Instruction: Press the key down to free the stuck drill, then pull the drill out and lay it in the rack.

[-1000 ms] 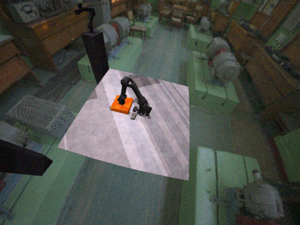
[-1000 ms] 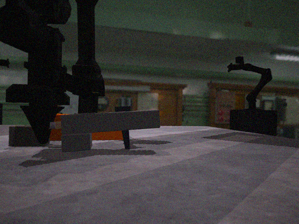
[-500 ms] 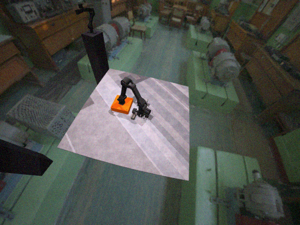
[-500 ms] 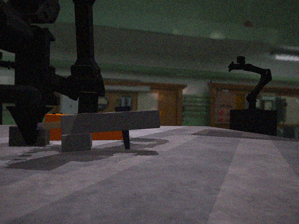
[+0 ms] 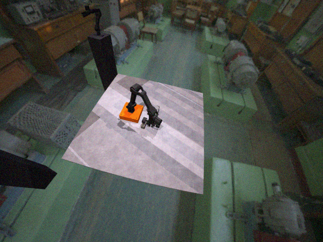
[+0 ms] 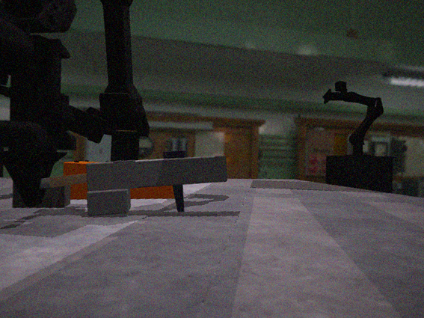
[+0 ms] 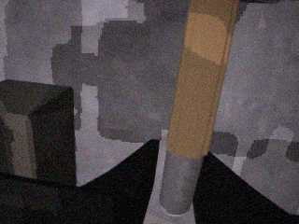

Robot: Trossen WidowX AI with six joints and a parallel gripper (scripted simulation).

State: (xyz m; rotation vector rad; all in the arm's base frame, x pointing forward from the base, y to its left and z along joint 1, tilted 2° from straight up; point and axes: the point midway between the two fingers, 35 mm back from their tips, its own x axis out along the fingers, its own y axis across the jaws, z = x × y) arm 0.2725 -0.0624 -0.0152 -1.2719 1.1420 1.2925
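Note:
The drill [image 6: 63, 181] [image 7: 198, 93] shows its tan shank and grey tip in the wrist view. In the exterior view it spans from the long grey sleeve block [image 6: 155, 172] to my gripper; whether its far end is still inside is hidden. My gripper [image 6: 33, 196] [image 7: 175, 150] is slightly open around the grey tip, with a thin gap at the left finger. The dark key shows its flat head [image 6: 175, 153] above the sleeve and its tapered end [image 6: 179, 197] below. The rack cannot be told for certain; a dark block [image 6: 59, 197] [image 7: 51, 135] beside the gripper may be part of it.
A small grey block [image 6: 107, 202] stands under the sleeve. The arm's orange base [image 5: 131, 112] [image 6: 153, 192] is close behind. A second arm [image 5: 97, 21] [image 6: 370, 118] stands on a tall black pillar [image 5: 103, 57] beyond the table [image 5: 117, 150].

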